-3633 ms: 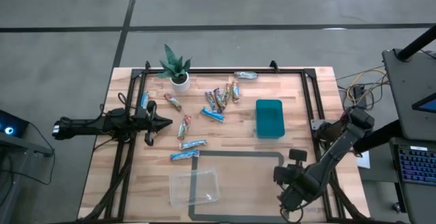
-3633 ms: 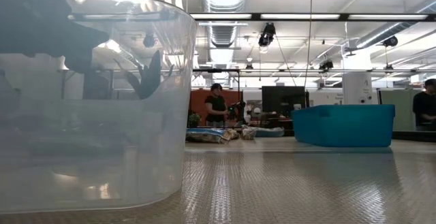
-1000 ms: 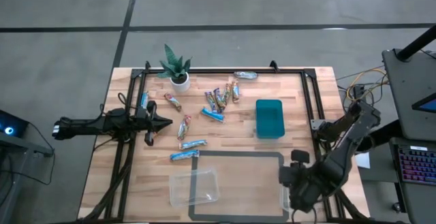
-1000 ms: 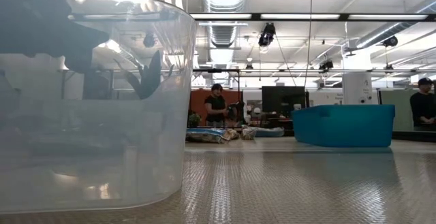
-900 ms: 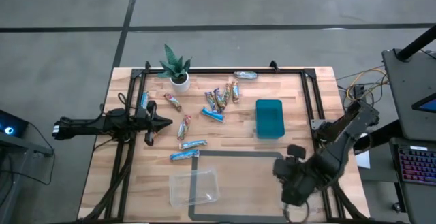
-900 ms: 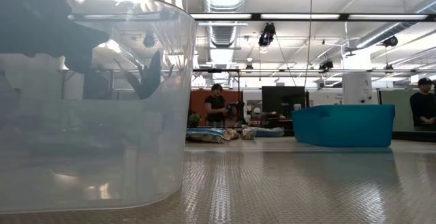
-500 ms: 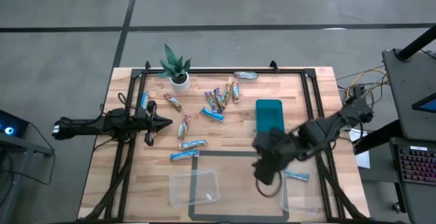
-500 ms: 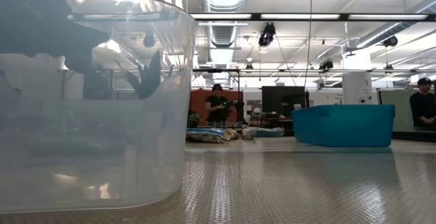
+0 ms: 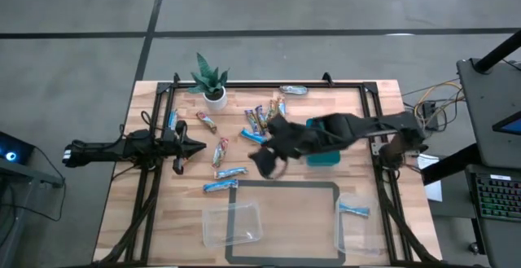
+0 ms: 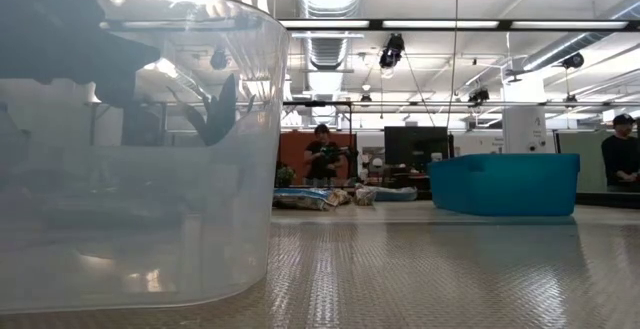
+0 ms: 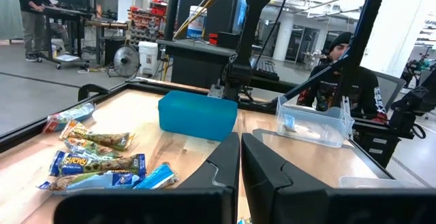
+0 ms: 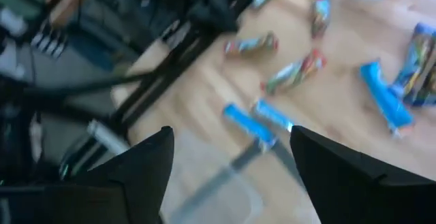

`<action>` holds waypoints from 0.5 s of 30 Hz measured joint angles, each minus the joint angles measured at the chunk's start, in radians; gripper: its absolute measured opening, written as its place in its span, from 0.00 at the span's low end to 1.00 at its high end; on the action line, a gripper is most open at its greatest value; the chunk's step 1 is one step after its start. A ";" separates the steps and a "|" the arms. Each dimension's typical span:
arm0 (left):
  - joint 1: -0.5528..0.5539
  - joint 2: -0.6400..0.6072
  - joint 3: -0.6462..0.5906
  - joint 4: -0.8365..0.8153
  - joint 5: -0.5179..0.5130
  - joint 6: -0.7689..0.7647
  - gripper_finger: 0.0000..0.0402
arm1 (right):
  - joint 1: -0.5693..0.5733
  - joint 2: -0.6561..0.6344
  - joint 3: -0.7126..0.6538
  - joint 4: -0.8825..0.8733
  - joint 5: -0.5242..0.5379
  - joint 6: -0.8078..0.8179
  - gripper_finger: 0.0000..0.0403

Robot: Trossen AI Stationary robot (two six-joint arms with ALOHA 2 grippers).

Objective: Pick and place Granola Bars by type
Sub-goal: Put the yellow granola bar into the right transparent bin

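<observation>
Half a second ago the right gripper (image 9: 267, 164) was beside the clear tub (image 9: 356, 227) at the table's near right, where one blue bar (image 9: 353, 211) now lies; it has since swung across to hover over the table's middle near the loose granola bars (image 9: 262, 121), its fingers spread wide and holding nothing, so one bar looks sorted and the arm seems to be heading for another. The left gripper (image 11: 240, 157) waits at the table's left edge, fingers pressed together and empty. The right wrist view shows blue and multicoloured bars scattered on the wood beneath the open fingers, whereas the low view shows only another clear tub (image 10: 130, 149), the teal bin (image 10: 505, 184) and a few distant bars.
</observation>
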 joint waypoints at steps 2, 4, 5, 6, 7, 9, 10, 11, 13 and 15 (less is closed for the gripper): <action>0.000 0.000 0.000 0.000 0.000 0.000 0.00 | -0.037 0.032 0.020 0.025 0.002 0.004 0.73; 0.000 0.000 0.000 0.000 0.000 0.000 0.00 | -0.072 0.060 0.039 0.030 0.022 0.013 0.74; 0.000 0.000 0.000 0.000 0.000 0.000 0.00 | -0.090 0.076 0.049 0.029 0.039 0.015 0.74; 0.000 0.000 0.000 0.000 0.000 0.000 0.00 | -0.107 0.090 0.060 0.029 0.054 0.015 0.75; 0.000 0.000 0.000 0.000 0.000 0.000 0.00 | -0.125 0.105 0.070 0.029 0.068 0.009 0.75; 0.000 0.000 0.000 0.000 0.000 0.000 0.00 | -0.161 0.134 0.091 0.029 0.078 -0.002 0.76; 0.000 0.000 0.000 0.000 0.000 0.000 0.00 | -0.179 0.151 0.102 0.027 0.078 -0.010 0.76; 0.000 0.000 0.000 0.000 0.000 0.000 0.00 | -0.198 0.166 0.113 0.026 0.077 -0.017 0.76; 0.000 0.000 0.000 0.000 0.000 0.000 0.00 | -0.233 0.194 0.136 0.019 0.077 -0.032 0.77; 0.000 0.000 0.000 0.000 0.000 0.000 0.00 | -0.267 0.216 0.151 0.019 0.077 -0.050 0.77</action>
